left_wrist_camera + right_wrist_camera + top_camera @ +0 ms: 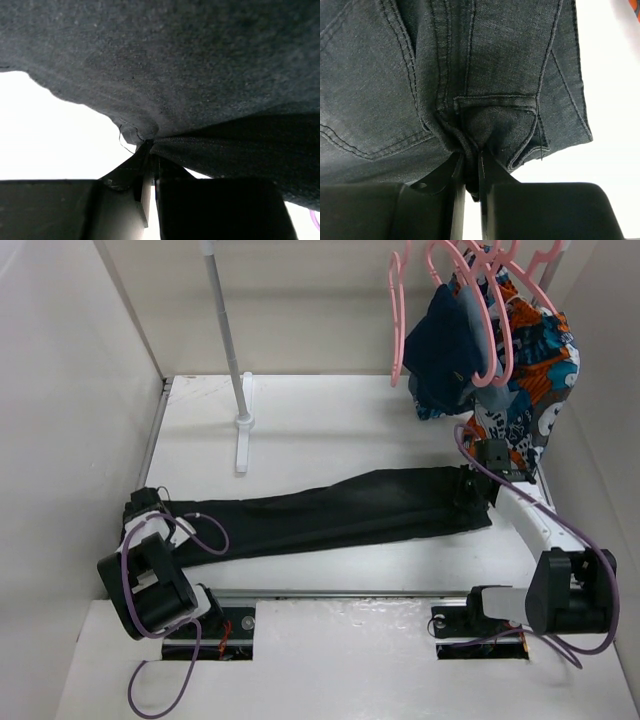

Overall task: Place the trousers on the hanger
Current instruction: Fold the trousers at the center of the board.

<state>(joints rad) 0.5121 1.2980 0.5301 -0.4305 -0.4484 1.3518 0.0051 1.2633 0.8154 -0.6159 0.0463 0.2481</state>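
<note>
Black trousers (190, 75) filling the view, left hand (149, 150) pinching a gathered fold, jaws closed, white table (50, 140) beneath

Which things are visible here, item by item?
long black fabric trousers: one, black, stretched across the white table
thin pink plastic hanger: one, pink, bare, leftmost top right
other pink hangers: several, pink, carrying clothes beside it
navy-blue garment: one, navy, on those hangers
blue-orange-white patterned garment: one, multicoloured, right of the navy
white rack pole: one, white, standing rear left
left pincer: one, black, shut on the trousers' left end
right pincer: one, black, shut on their waist end
</note>
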